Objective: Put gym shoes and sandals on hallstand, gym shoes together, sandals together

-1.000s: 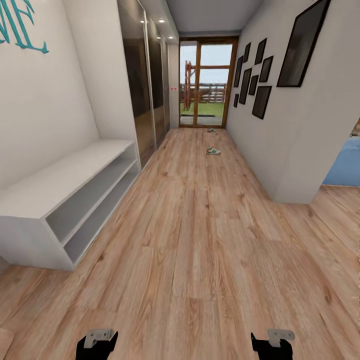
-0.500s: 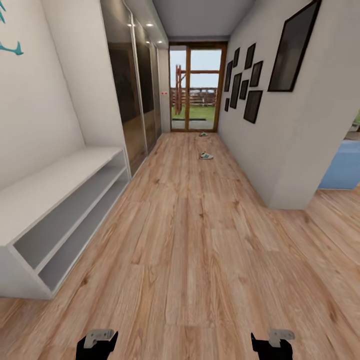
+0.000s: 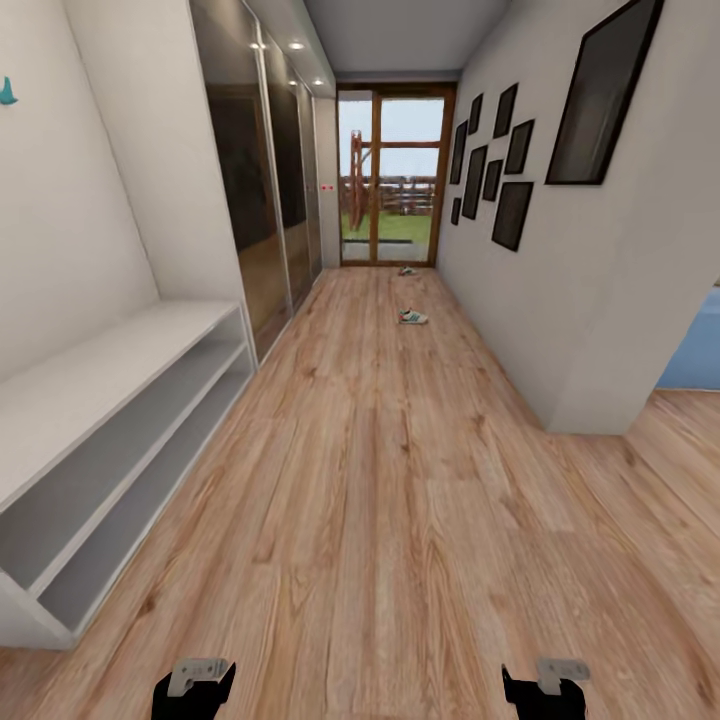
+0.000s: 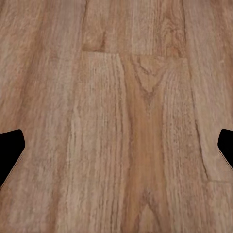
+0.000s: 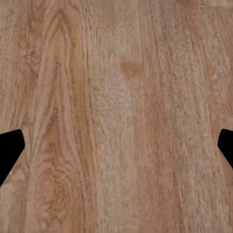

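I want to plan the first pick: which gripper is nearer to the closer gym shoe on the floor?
Right, slightly. The gym shoe lies far ahead, a bit right of centre; the right gripper sits nearer its side than the left gripper. Both are far off.

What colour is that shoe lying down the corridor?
White with green, as far as the head view shows; the gym shoe is too distant for more.

Far gym shoe [image 3: 406,270] tiny, indistinct

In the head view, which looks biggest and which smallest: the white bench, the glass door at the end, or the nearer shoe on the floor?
1. White bench, though nearness inflates it.
2. Glass door.
3. Nearer shoe, tiny because far off.
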`<state>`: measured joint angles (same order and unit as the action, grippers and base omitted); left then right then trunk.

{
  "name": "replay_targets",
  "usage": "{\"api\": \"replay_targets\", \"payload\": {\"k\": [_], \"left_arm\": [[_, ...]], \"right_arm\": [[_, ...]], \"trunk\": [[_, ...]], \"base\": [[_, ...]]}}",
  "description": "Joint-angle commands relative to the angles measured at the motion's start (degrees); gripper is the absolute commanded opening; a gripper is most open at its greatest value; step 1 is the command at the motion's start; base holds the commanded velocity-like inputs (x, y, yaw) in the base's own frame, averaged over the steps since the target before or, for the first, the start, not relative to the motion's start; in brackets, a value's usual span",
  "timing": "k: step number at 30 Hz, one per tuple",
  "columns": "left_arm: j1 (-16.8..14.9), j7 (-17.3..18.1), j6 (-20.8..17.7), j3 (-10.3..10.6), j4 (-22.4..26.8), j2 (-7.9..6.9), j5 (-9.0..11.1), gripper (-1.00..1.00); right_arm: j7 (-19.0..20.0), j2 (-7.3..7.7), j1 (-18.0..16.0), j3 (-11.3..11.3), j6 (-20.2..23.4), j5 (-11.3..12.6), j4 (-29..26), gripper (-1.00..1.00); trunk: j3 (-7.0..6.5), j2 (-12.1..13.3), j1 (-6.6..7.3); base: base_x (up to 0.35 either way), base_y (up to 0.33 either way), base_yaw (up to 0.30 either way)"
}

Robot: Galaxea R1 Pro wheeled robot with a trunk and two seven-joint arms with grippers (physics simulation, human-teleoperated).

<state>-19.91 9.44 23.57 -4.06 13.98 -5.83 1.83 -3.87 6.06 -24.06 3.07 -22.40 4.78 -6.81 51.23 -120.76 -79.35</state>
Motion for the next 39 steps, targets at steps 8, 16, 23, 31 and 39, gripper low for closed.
{"api": "replay_targets", "payload": {"k": [8,16,23,31,39], "left_arm": [[-0.04,0.58,0.07,-0.42,-0.06,0.03,0.19,1.00],[-0.04,0.58,0.07,-0.42,-0.03,0.03,0.19,1.00],[-0.04,0.58,0.07,-0.42,-0.08,0.03,0.19,1.00],[-0.04,0.58,0.07,-0.42,-0.09,0.00,0.19,1.00],[-0.04,0.58,0.07,-0.40,-0.09,0.00,0.19,1.00]], "right_arm": [[-0.11,0.01,-0.05,0.36,-0.19,0.50,0.06,1.00],[-0.14,0.01,-0.03,0.36,-0.19,0.50,0.07,1.00],[-0.15,0.01,-0.02,0.36,-0.19,0.50,0.07,1.00],[-0.04,0.01,-0.02,0.36,-0.19,0.50,0.12,1.00],[-0.06,0.01,-0.02,0.36,-0.19,0.50,0.11,1.00]], "trunk": [[0.05,-0.02,-0.03],[0.05,-0.02,-0.03],[0.05,-0.02,-0.03],[0.00,-0.02,-0.03],[-0.16,-0.02,-0.03]], "base": [[0.339,0.000,0.000],[0.339,0.000,0.000],[0.339,0.000,0.000],[0.339,0.000,-0.093],[0.339,0.000,-0.176]]}}
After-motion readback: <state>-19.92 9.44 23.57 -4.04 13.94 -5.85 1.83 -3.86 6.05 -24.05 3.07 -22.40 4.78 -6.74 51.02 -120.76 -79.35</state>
